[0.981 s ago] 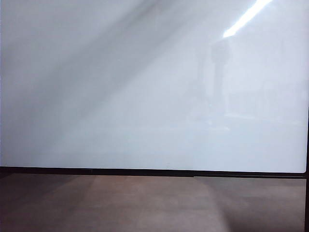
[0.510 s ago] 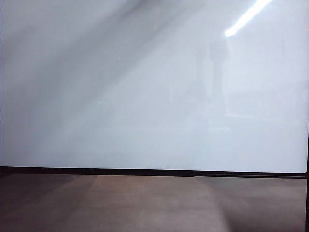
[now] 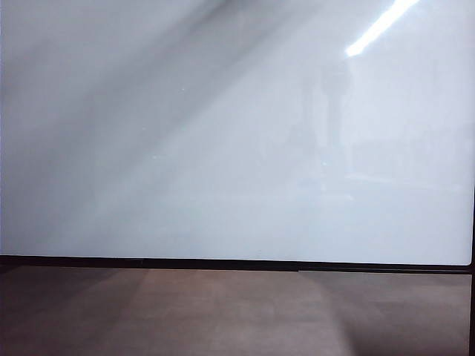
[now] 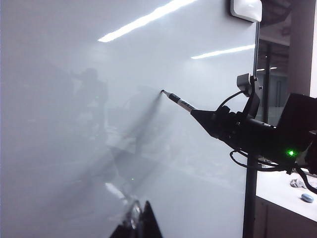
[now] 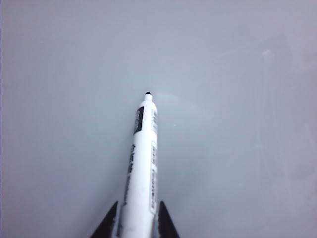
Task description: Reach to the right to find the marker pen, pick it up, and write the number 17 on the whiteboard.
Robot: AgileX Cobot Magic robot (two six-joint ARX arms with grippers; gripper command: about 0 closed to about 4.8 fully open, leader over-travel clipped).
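At the whiteboard [image 5: 237,74], the marker pen [image 5: 141,168] is clamped between the closed jaws of the right gripper [image 5: 134,220], its tip at or just off the glossy surface; no stroke is seen. Excess pressure could make the pen slip. The left gripper [image 4: 136,223] hangs apart, its jaw state indeterminable.

Below the board we see a brown matte surface [image 3: 223,315] running across the near edge of the exterior view, with soft shadows across it. In the left wrist view, to the right past the board's edge, we see a pale ledge [image 4: 277,191] carrying a small blue oval object [image 4: 307,198] and a small greyish crumpled item [image 4: 297,183]. A white rounded box [image 4: 246,9] sits at the board's upper corner.
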